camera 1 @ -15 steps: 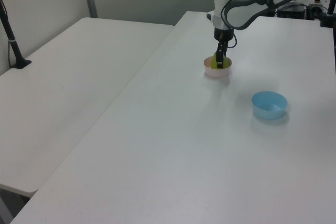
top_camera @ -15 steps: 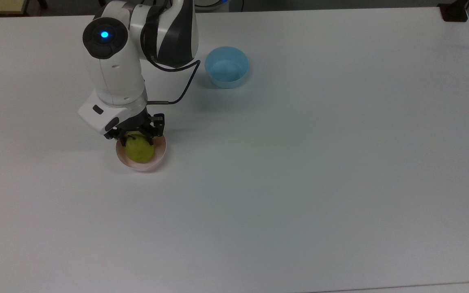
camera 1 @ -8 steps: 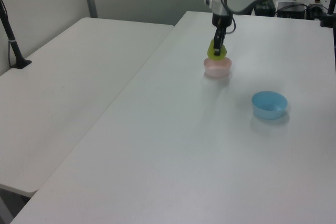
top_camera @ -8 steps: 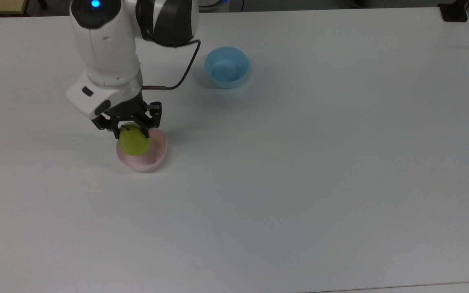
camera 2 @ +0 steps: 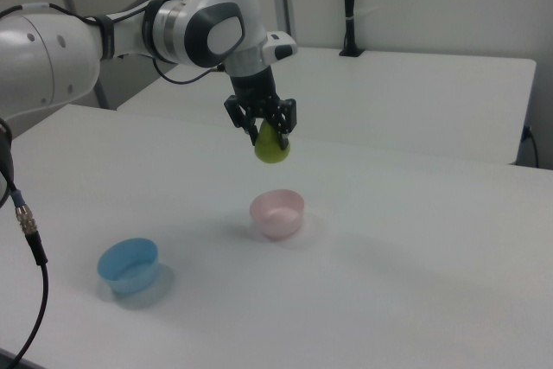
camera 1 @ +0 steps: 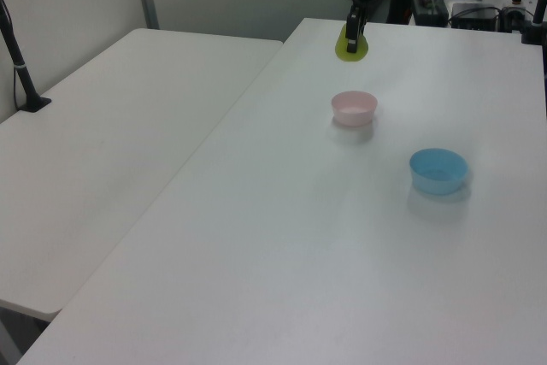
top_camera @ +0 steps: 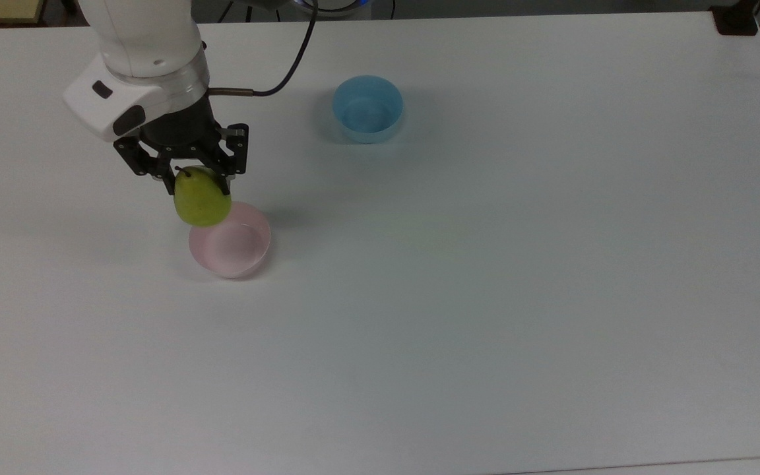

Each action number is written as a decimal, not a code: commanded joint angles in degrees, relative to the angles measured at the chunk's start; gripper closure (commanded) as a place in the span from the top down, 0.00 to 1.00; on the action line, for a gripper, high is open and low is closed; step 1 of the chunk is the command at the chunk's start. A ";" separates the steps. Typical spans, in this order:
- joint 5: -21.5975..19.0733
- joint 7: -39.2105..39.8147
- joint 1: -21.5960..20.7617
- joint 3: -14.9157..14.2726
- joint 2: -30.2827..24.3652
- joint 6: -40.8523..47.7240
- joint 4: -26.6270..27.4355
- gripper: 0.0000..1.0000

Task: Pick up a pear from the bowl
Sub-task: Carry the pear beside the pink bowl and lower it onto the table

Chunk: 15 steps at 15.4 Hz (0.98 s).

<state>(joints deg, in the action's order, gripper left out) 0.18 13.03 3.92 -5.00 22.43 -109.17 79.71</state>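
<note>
Tool grips pear above bowl.

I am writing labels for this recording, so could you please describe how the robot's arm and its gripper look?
The arm has smooth, rounded white shells with dark grey bands at the joints and a blue light on top. A thin black cable runs along it to the wrist. The white wrist block carries dark oval buttons. The gripper is black, an open, angular frame with two short fingers.
</note>
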 commanded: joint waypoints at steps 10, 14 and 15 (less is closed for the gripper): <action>-0.88 11.92 12.59 0.25 7.70 -5.07 -4.83 0.00; -0.79 12.89 15.32 0.25 12.80 -10.70 -5.00 0.00; -1.14 12.89 15.59 0.25 14.20 -12.36 -5.00 0.00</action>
<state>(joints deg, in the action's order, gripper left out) 0.18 24.58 18.70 -5.04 33.49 -119.04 76.49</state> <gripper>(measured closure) 0.370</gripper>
